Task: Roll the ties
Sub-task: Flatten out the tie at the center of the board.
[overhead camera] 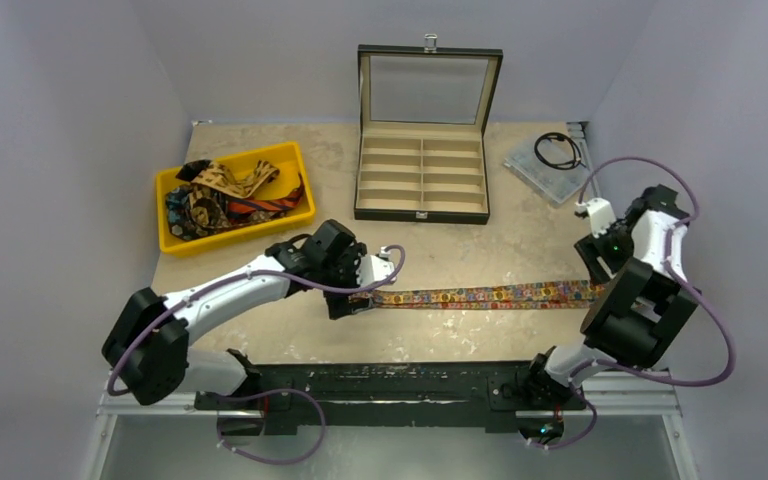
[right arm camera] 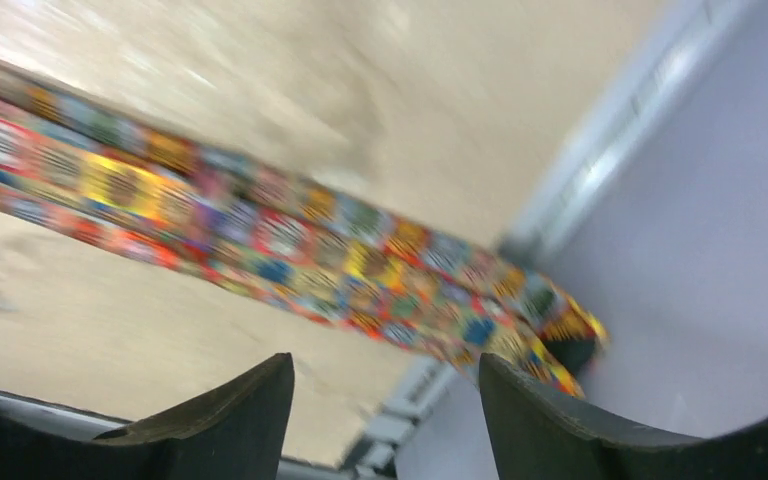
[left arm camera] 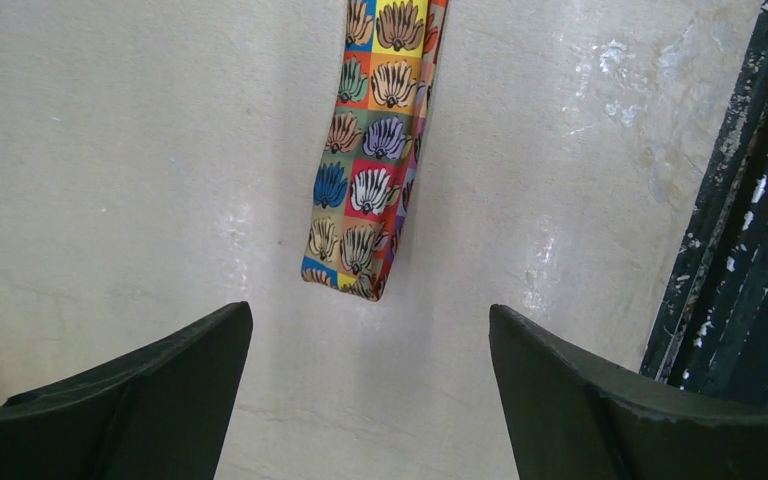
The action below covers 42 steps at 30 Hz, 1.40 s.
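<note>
Left wrist view: my left gripper (left arm camera: 370,312) stands wide, its two dark fingers spread with nothing between them.
Just ahead of it: the narrow end of the floral tie (left arm camera: 368,170) lies flat on the worktop (left arm camera: 110,150). Its tip is just beyond the fingertips and, as far as I can tell, touches neither.
Off to one side: a scuffed black rail (left arm camera: 750,250) runs along the worktop's near edge.
Right wrist view: my right gripper (right arm camera: 385,365) is also parted and has hold of nothing. This picture is blurred.
Ahead of it: the tie's broad end runs slantwise across the worktop, and its point seems to reach the edge beside the grey wall.
Top view: the tie lies in one straight, flat line across the near part of the worktop, from one gripper to the other, not rolled at all.
Further out: a yellow bin (overhead camera: 175,245) at the far left holds the other ties (overhead camera: 230,195) in a tangle. An open compartment box (overhead camera: 420,214) sits at the far middle, and I see no rolled tie in it.
Step in hand: I judge the tie is laid out and let go, with rolling not yet begun.
Next move: I would lower the left gripper onto the narrow tip, pinch it and turn it over onto itself. The roll must start tight and square to the tie's length, and the right gripper could steady the broad end.
</note>
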{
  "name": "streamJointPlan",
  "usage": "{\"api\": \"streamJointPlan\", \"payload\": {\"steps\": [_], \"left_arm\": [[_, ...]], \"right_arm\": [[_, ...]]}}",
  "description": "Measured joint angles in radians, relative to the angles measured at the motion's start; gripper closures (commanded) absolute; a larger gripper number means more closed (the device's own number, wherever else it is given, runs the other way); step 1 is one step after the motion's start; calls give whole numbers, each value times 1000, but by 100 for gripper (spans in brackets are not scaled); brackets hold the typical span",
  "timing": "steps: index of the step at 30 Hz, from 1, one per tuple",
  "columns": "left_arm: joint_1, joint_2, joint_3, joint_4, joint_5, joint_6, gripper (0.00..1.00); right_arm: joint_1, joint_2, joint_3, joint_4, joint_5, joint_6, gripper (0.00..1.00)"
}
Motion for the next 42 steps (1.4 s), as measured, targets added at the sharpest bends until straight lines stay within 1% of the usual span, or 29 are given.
{"api": "streamJointPlan", "payload": {"steps": [3, 5, 7, 9, 11, 14, 16, 20, 24, 25, 26, 27, 28, 29, 30, 31, 33, 35, 36, 37, 38, 40, 42], "left_arm": [[-1, 87, 16, 7, 1, -18, 19], [-7, 137, 26, 17, -5, -18, 22], [-24, 175, 39, 21, -21, -17, 24], [-51, 216, 61, 21, -37, -14, 29], [-83, 267, 97, 19, -63, -7, 35], [-116, 327, 137, 19, -95, 3, 45], [-135, 349, 145, 15, -113, 10, 53], [-168, 375, 151, -2, -153, 13, 64], [-192, 392, 173, -14, -171, 9, 67], [-197, 396, 185, -14, -173, 8, 66], [-200, 401, 196, -14, -174, 8, 62], [-204, 405, 212, -10, -174, 7, 55], [-205, 407, 223, -2, -174, 7, 45], [-206, 403, 227, 7, -174, 8, 41], [-202, 393, 225, 16, -172, 6, 30], [-195, 375, 217, 26, -166, 2, 23], [-166, 306, 185, 48, -133, -14, 13], [-119, 200, 163, 61, -94, -52, 4], [-99, 148, 159, 71, -82, -73, 0], [-75, 81, 155, 93, -69, -101, 0], [-53, 5, 153, 120, -63, -135, 0], [-38, -113, 155, 170, -43, -188, 0], [-40, -197, 164, 201, 6, -241, 0]], "right_arm": [[123, -61, -31, -27, -71, 53, 42], [225, -97, -75, -35, -121, 106, 49], [296, -108, -116, -33, -153, 150, 55], [348, -108, -168, -18, -173, 194, 60], [378, -103, -216, 2, -174, 227, 64], [392, -73, -285, 54, -155, 254, 68], [391, -42, -321, 100, -130, 260, 71], [386, -34, -337, 141, -82, 265, 74], [324, 1, -302, 145, -48, 249, 75], [300, 19, -281, 143, -40, 242, 72], [280, 33, -265, 142, -35, 235, 69], [256, 47, -248, 142, -30, 224, 65], [241, 55, -237, 140, -24, 210, 62], [230, 58, -229, 135, -18, 196, 60], [222, 59, -223, 124, -16, 183, 55], [217, 57, -215, 105, -20, 172, 49], [217, 44, -188, 51, -43, 155, 38], [219, -2, -141, -5, -98, 139, 27], [219, -36, -113, -27, -127, 133, 19], [220, -80, -81, -46, -158, 127, 4], [220, -129, -49, -61, -193, 124, 2], [222, -233, 9, -68, -272, 127, 2], [227, -348, 39, -26, -372, 192, 2]]}}
